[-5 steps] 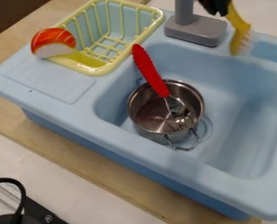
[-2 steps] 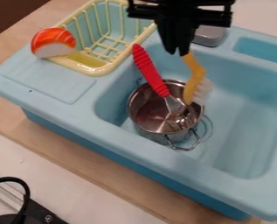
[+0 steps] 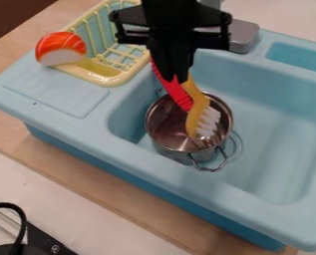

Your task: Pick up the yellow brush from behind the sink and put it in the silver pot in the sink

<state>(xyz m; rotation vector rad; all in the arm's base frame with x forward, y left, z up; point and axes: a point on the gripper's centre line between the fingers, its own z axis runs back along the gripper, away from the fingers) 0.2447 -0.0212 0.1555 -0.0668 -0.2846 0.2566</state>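
End effector (image 3: 175,79), closed on the upper end of one yellow scrub brush (image 3: 197,107), in the sink basin area. Brush: long axis steeply slanted, handle up, head down over the metal pot (image 3: 165,124), white bristles facing right; red-handled whisk (image 3: 171,88) just behind.

A black two-finger gripper (image 3: 176,77) holds a yellow brush with white bristles (image 3: 199,112) over a shiny round metal pot (image 3: 170,124)
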